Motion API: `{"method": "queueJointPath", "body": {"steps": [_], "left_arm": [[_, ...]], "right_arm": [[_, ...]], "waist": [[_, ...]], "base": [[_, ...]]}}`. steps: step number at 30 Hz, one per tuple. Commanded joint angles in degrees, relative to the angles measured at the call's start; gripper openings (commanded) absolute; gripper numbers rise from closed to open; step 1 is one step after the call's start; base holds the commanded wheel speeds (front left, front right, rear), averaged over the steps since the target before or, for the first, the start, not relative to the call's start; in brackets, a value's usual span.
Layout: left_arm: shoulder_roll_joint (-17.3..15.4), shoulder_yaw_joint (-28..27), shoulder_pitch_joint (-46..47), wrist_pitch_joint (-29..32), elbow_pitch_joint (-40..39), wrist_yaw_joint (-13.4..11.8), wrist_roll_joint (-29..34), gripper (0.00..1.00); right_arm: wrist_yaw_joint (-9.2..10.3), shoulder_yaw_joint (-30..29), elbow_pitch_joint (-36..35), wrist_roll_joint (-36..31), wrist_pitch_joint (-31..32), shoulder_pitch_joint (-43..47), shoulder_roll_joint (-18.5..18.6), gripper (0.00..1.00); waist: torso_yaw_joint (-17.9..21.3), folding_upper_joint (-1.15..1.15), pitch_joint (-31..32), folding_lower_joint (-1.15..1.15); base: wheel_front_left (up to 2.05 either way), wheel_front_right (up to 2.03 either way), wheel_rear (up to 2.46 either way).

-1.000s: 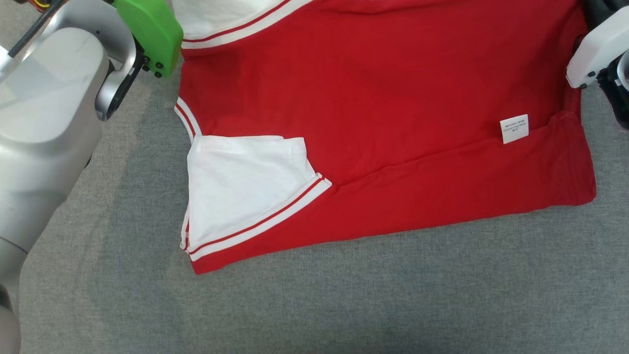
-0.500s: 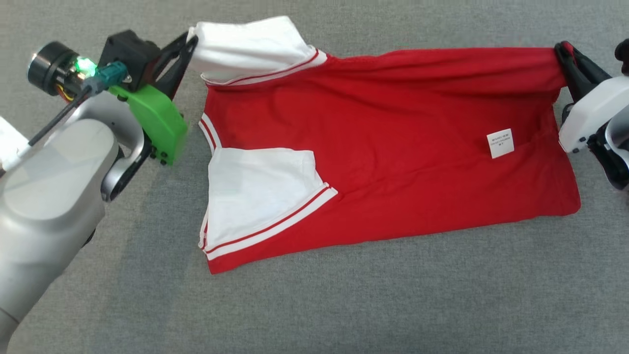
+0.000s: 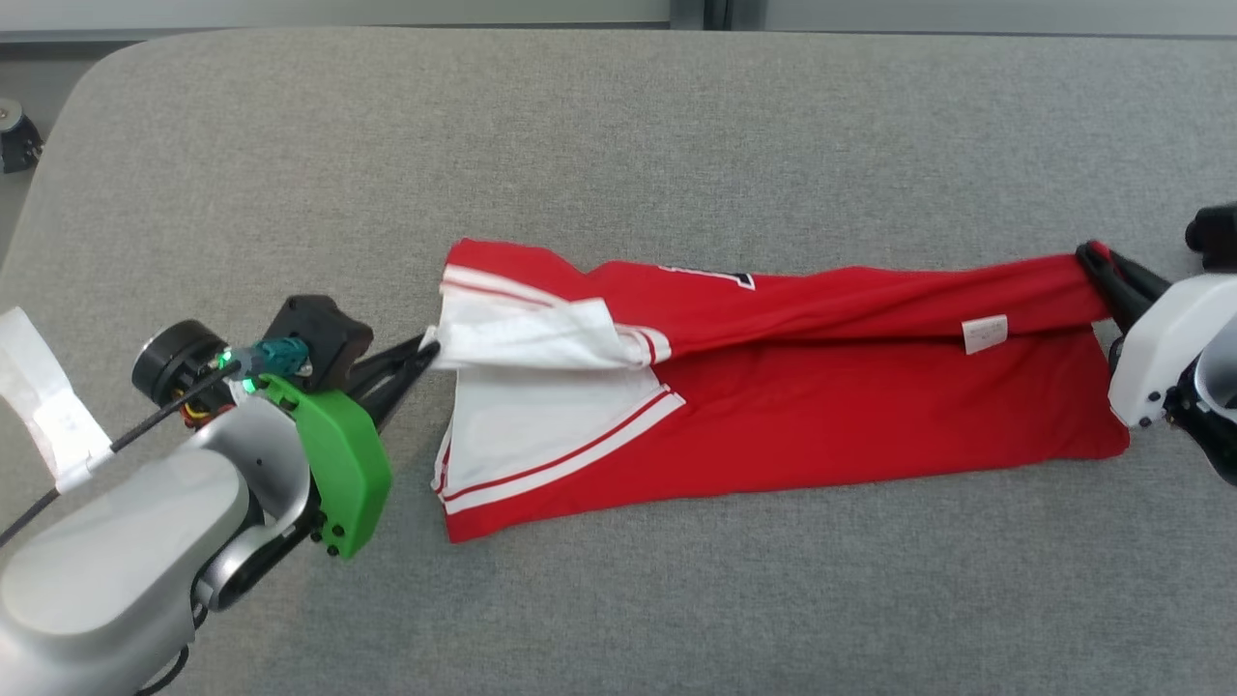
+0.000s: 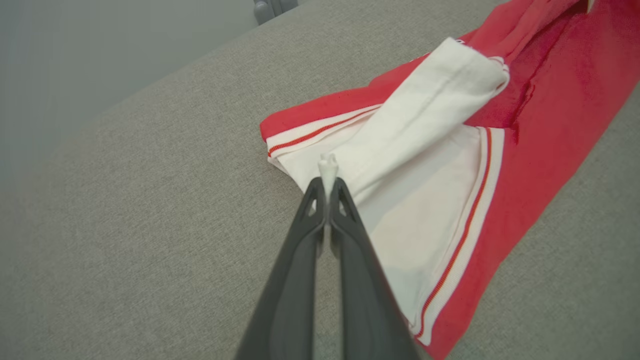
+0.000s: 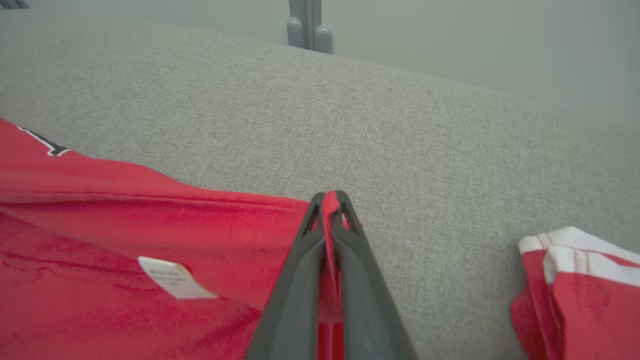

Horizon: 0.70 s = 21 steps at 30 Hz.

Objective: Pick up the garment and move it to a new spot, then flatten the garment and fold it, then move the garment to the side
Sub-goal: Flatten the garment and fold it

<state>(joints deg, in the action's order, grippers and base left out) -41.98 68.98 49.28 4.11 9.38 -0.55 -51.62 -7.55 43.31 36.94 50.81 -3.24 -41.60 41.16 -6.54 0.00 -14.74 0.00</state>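
This looks like a robot test lab rather than a home. The work surface is a broad table point(image 3: 618, 126) covered in plain grey woven cloth, and the red-and-white garment point(image 3: 821, 425) lies partly folded on it. At ten o'clock in the head view the table's corner is rounded, and just past it sits a small dark fitting point(image 3: 17, 140). Beyond the far edge, at twelve o'clock, stand a grey post point(image 3: 713, 14) and smooth pale panels. The robot arm at eight o'clock carries a green cover point(image 3: 343, 478), an exposed cable point(image 3: 164, 416) and a taped paper tag point(image 3: 43, 401). In the right wrist view, at four o'clock, a second red-and-white garment point(image 5: 580, 290) lies on the same cloth.
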Motion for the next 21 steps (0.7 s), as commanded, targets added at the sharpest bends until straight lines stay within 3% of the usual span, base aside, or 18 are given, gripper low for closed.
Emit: {"method": "queueJointPath", "body": {"steps": [1, 10, 18, 19, 20, 21], "left_arm": [[-0.9, 0.5, -1.6, 0.9, -1.5, -0.3, -0.7, 0.0], [-4.1, 2.3, -6.2, 7.0, -8.0, 0.0, -3.6, 0.0], [-4.2, 3.0, -7.9, 10.5, -9.8, 0.7, -4.8, 0.0], [-4.1, 3.1, -8.0, 10.7, -9.8, 0.6, -4.7, 0.17], [-4.1, 3.1, -8.2, 10.7, -9.6, 0.4, -4.4, 0.48], [-3.9, 3.2, -8.4, 10.5, -9.4, 0.1, -4.0, 0.91]], "right_arm": [[0.14, 0.3, -0.6, 1.1, 0.7, 1.4, 1.4, 0.0], [0.14, 3.0, -5.8, 6.6, 7.0, 5.2, 5.4, 0.0], [0.13, 5.1, -9.7, 10.3, 11.4, 6.9, 7.3, 0.0], [0.13, 5.4, -10.1, 11.5, 12.5, 7.4, 7.3, 0.0], [0.13, 5.6, -10.0, 12.8, 14.2, 8.0, 7.5, 0.22], [0.13, 5.8, -9.8, 13.5, 15.4, 8.4, 7.7, 1.0]], "waist": [[-0.3, 0.0, 1.1, 0.0], [0.1, 0.0, 2.5, 0.0], [0.6, 0.0, 3.0, 0.0], [0.6, 0.0, 3.1, 0.0], [0.8, 0.0, 3.3, 0.0], [0.9, 0.0, 3.6, 0.0]], "base": [[0.0, 0.0, 0.0], [0.0, 0.0, 0.0], [0.0, 0.0, 0.0], [0.0, 0.0, 0.0], [0.0, 0.0, 0.0], [0.0, 0.0, 0.0]]}}
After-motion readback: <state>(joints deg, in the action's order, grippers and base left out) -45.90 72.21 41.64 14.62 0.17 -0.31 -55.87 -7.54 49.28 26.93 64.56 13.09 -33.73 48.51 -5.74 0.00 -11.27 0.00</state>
